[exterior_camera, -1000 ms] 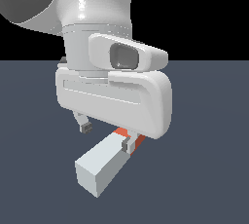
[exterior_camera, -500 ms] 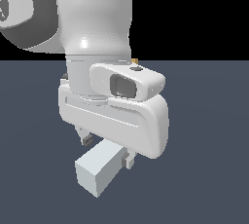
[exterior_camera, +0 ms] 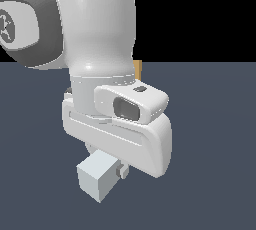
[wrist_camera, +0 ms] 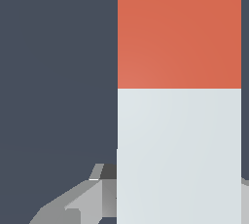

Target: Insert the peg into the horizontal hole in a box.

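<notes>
The white robot arm's claw (exterior_camera: 102, 161) is coming down over the long square peg (exterior_camera: 98, 178), pale grey-white with a red-orange end; a second ago the red end was showing past the hand, and now the hand is covering it in the exterior view. The wrist view is showing the peg (wrist_camera: 179, 155) very close, filling the space between the grey fingers (wrist_camera: 82, 201); the claw seems to be clenching on the peg, though the touching spots are hidden. The peg is lying on the dark grey counter (exterior_camera: 215, 124). Only a thin sliver of the tan box (exterior_camera: 137, 69) is peeking out behind the arm; the hole is hidden. So the grab looks nearly done; lifting is probably coming next.
</notes>
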### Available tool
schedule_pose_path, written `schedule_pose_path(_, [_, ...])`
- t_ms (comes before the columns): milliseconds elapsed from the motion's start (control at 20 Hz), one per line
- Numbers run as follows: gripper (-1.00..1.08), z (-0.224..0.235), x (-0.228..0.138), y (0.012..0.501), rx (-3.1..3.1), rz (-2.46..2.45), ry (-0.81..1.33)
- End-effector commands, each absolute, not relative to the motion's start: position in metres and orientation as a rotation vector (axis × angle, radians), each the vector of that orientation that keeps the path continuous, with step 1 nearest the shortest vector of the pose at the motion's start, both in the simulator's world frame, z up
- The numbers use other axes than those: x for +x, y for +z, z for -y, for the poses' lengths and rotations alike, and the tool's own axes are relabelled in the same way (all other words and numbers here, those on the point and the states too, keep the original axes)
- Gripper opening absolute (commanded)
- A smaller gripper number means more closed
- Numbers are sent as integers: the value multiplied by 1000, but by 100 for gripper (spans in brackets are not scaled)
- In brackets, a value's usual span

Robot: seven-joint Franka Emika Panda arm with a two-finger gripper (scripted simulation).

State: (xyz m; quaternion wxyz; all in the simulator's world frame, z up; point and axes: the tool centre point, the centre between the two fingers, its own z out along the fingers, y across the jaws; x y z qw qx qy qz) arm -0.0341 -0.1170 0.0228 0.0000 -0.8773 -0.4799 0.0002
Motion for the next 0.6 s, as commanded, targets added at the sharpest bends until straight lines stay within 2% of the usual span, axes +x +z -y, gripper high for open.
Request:
schedule_pose_path(0, [-100, 117, -34, 22, -2756, 1508, 0])
schedule_pose_path(550, [-100, 107, -34, 26, -2732, 1552, 0])
